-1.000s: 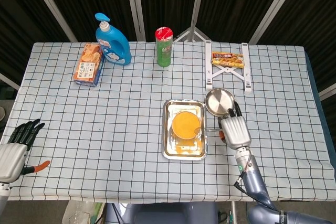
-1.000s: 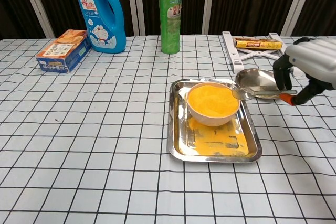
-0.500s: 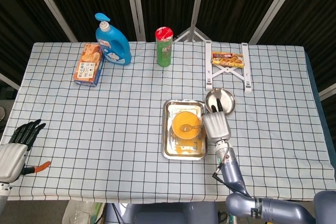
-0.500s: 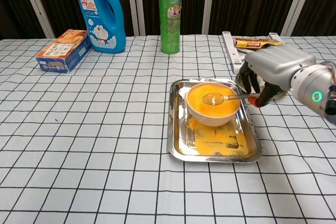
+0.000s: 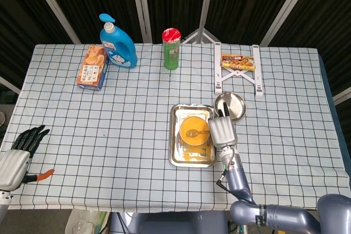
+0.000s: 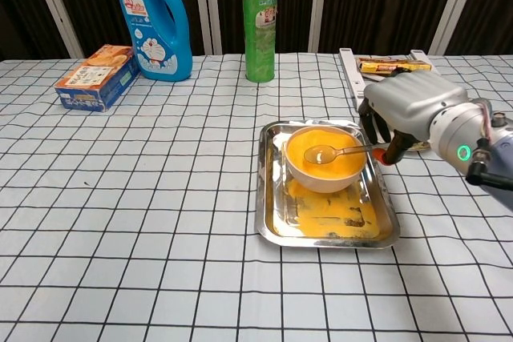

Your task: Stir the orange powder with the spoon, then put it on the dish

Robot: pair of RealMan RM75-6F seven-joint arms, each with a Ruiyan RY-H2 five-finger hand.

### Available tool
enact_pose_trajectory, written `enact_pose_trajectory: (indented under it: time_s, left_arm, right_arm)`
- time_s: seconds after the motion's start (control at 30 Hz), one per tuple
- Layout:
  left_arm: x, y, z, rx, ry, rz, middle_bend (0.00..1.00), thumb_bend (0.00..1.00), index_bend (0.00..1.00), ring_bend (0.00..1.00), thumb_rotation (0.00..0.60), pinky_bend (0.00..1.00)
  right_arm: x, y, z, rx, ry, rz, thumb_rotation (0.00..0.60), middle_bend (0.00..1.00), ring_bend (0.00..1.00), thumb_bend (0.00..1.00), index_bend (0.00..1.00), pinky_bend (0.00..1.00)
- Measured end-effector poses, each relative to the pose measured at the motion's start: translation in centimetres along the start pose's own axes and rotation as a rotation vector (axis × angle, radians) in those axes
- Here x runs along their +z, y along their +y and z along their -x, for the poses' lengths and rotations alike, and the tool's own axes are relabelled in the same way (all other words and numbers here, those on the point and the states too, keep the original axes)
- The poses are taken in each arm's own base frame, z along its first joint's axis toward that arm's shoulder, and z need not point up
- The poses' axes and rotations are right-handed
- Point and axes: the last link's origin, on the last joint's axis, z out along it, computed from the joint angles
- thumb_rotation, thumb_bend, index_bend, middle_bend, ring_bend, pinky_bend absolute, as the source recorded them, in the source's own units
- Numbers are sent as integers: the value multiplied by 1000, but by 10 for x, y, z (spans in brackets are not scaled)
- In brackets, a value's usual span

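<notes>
My right hand (image 6: 405, 110) grips the spoon (image 6: 341, 151), its tip over the orange powder (image 6: 321, 154) in the bowl (image 6: 325, 178). My left hand (image 5: 16, 154) rests open at the bench (image 5: 120, 119) edge.

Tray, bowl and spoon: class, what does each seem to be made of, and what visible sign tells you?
Tray: looks like polished metal, silvery with reflections. Bowl: likely ceramic or plastic, plain matte white wall. Spoon: shiny metal bowl and stem.

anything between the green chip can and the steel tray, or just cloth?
Just cloth. In both head and chest views, only bare checked tablecloth lies between the green can and the tray.
</notes>
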Motion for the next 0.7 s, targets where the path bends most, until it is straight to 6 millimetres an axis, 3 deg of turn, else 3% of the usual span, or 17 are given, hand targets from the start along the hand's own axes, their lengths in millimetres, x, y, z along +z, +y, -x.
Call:
enact_pose_trajectory:
  time_s: [0.4, 0.6, 0.7]
  left_arm:
    - [0, 0, 0, -1, 0, 1, 0, 0, 0, 0, 600, 0]
    - [0, 0, 0, -1, -1, -1, 0, 0, 0, 0, 600, 0]
    - [0, 0, 1, -1, -3, -1, 0, 0, 0, 0, 600, 0]
  right_arm:
    - [0, 5, -2, -20, 5, 16, 600, 542, 237, 425, 520, 0]
    - [0, 7, -1, -28, 5, 21, 600, 475, 237, 426, 308, 0]
    - [-2, 7, -1, -28, 0, 21, 600, 450, 237, 426, 284, 0]
